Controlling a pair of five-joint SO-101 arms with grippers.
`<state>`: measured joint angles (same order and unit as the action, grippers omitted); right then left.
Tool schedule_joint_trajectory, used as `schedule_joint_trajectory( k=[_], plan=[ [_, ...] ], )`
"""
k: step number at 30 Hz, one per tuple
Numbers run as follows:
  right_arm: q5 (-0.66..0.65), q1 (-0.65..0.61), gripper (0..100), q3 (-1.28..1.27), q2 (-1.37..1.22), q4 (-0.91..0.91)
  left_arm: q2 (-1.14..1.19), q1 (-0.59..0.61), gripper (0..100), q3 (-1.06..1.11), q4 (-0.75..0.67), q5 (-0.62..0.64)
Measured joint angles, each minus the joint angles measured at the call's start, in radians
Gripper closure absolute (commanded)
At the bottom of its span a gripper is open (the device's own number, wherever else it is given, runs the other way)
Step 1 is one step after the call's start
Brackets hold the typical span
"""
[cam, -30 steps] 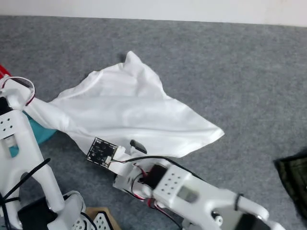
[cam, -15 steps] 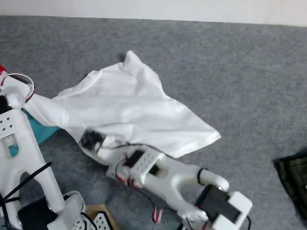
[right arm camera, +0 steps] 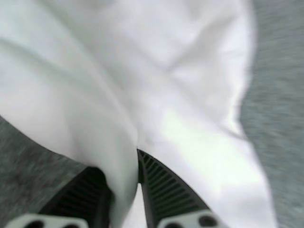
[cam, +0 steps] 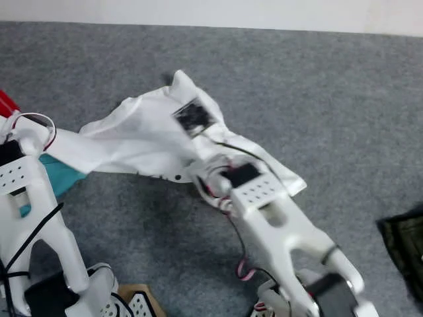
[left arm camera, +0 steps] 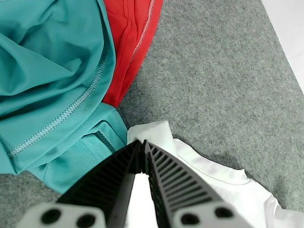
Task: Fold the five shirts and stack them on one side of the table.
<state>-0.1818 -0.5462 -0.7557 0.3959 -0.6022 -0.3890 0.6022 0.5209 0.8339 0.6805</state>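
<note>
Grey and rough, the bench (cam: 344, 99) carries the white shirt (cam: 132, 142), spread crumpled left of centre. At its left end we see a teal shirt (left arm camera: 42, 71) touching a red shirt (left arm camera: 130, 42). Our left pincer (left arm camera: 142, 143) is clamped on a white corner; our right pincer (right arm camera: 122, 161) pinches a fold of the same shirt.

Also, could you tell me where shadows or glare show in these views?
High view: soft shadow on the table under the near edge of the white shirt. Right wrist view: the shirt glares bright beyond the right gripper. Left wrist view: even light, faint fold shadows in the teal shirt.
</note>
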Motion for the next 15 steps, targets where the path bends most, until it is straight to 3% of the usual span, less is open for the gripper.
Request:
schedule_joint_trajectory(
  k=[4,10,15],
  plan=[
    [0.008,0.064,96.4,-0.026,0.023,0.057,0.000,-0.017,99,0.002,-0.003,0.000],
    [0.008,0.080,65.3,-0.025,-0.083,0.098,0.000,-0.037,99,0.037,-0.003,0.000],
    [0.009,0.118,67.8,0.038,-0.204,0.112,0.000,-0.052,99,0.064,-0.003,-0.002]
  ],
)
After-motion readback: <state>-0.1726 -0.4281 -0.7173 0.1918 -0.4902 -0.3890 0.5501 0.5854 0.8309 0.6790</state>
